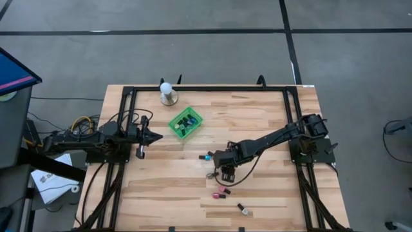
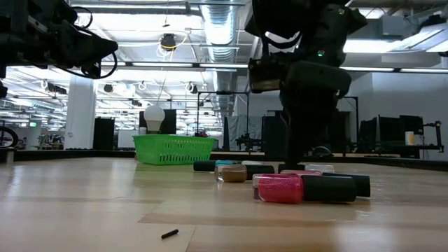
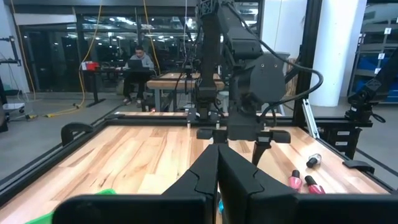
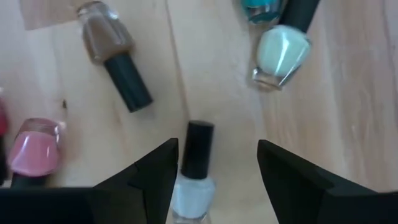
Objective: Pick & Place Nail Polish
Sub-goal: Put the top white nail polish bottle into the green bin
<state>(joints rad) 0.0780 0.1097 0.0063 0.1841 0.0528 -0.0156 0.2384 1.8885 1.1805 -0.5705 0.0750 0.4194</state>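
Nail polish bottles lie scattered on the wooden table [image 1: 257, 122], mostly right of centre; going from the left, the left gripper [image 1: 156, 136] hangs above the table's left side with its fingers [image 3: 199, 177] clenched together on nothing, pointing toward the middle; just right of it stands the green mesh basket [image 1: 185, 123], with small dark things inside that cannot be made out from above; behind the basket sits a white ball on a round base [image 1: 167, 93]; further right a teal bottle [image 1: 205, 156] lies on its side; next comes the right gripper [image 4: 214, 163], lowered close over the wood with its fingers spread apart, one on each side of a pale blue bottle with a black cap [image 4: 194, 180], which lies between them without being clasped; around it lie a brown bottle [image 4: 112, 53], a pink bottle [image 4: 34, 152] and a pale mint bottle [image 4: 281, 53]; nearer the table's front edge lie another pink bottle [image 1: 223, 191] and a dark-capped one [image 1: 243, 209].
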